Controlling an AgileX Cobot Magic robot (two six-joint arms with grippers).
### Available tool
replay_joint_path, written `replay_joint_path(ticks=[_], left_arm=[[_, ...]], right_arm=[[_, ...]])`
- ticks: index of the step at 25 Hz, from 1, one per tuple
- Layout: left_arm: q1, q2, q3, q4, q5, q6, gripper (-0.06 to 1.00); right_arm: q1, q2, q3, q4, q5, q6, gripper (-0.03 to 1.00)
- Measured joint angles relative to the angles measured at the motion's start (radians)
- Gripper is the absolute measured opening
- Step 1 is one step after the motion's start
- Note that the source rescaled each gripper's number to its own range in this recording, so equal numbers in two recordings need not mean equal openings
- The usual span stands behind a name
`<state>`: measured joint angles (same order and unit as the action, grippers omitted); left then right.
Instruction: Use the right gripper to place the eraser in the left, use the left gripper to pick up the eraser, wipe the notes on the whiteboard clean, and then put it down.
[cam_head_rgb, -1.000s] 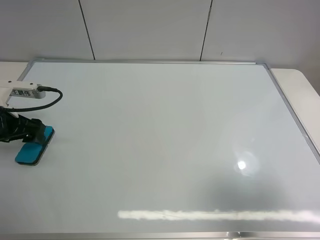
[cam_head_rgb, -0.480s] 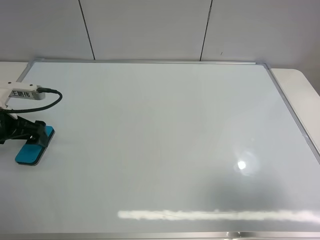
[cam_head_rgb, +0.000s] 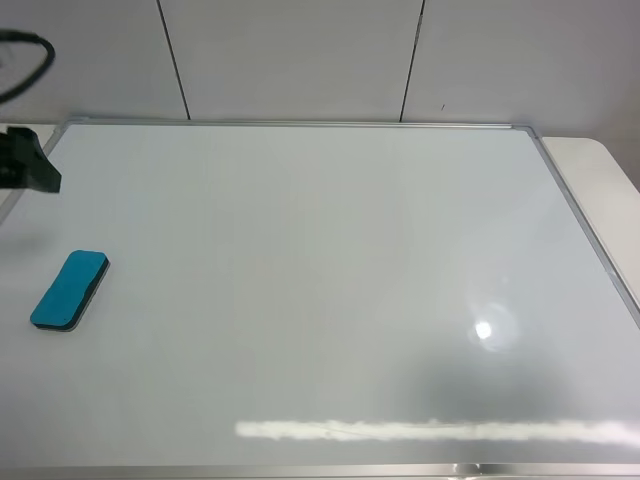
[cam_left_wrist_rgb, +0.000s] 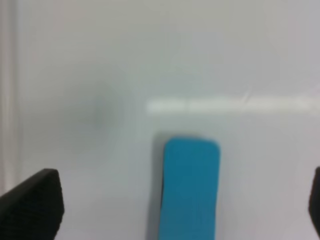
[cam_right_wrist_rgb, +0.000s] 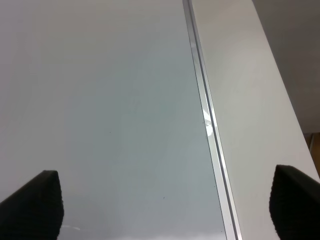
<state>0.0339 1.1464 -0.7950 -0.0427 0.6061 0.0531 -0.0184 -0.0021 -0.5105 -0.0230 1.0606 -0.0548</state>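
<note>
Near the left edge of the whiteboard, the eraser is seen lying flat and free, a teal-blue oblong block with rounded corners and a thin dark base along its lower side. It is set at a slant, one end pointing toward the board's far side. The left gripper is held above it with jaws spread wide and nothing gripped; the block is framed between the black fingers without contact. Over the board's silver frame, the right gripper is likewise seen open and empty.
</note>
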Motion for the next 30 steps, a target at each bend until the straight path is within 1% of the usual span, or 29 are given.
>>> replay_joint_path(ticks=[2,4,7,11,12,13,15,16,17,19,21,26,30], left_arm=[[0.0,-0.085,-0.036,0.0,0.042,0.001,0.99],[0.0,-0.182,-0.059,0.0,0.06,0.002,0.99],[0.0,-0.319,-0.068,-0.001,0.08,0.003,0.99],[0.0,-0.497,-0.069,-0.001,0.155,0.003,0.99],[0.0,-0.497,-0.069,-0.001,0.155,0.003,0.99],[0.0,-0.582,-0.069,-0.002,0.211,0.003,0.99],[0.0,-0.669,-0.069,-0.002,0.261,0.003,0.99],[0.0,-0.669,-0.069,-0.002,0.261,0.003,0.99],[0.0,-0.746,-0.069,-0.002,0.31,0.003,1.0],[0.0,-0.826,-0.069,-0.002,0.349,0.003,1.0],[0.0,-0.897,-0.07,0.011,0.379,0.003,1.0],[0.0,-1.065,-0.071,0.081,0.478,0.003,1.0],[0.0,-1.139,-0.059,0.107,0.536,-0.016,1.0]], right_arm=[[0.0,0.0,0.0,0.0,0.0,0.0,0.81],[0.0,0.0,0.0,0.0,0.0,0.0,0.81],[0.0,0.0,0.0,0.0,0.0,0.0,0.81],[0.0,0.0,0.0,0.0,0.0,0.0,0.81],[0.0,0.0,0.0,0.0,0.0,0.0,0.81],[0.0,0.0,0.0,0.0,0.0,0.0,0.81],[0.0,0.0,0.0,0.0,0.0,0.0,0.81],[0.0,0.0,0.0,0.0,0.0,0.0,0.81],[0.0,0.0,0.0,0.0,0.0,0.0,0.81],[0.0,0.0,0.0,0.0,0.0,0.0,0.81],[0.0,0.0,0.0,0.0,0.0,0.0,0.81],[0.0,0.0,0.0,0.0,0.0,0.0,0.81],[0.0,0.0,0.0,0.0,0.0,0.0,0.81]])
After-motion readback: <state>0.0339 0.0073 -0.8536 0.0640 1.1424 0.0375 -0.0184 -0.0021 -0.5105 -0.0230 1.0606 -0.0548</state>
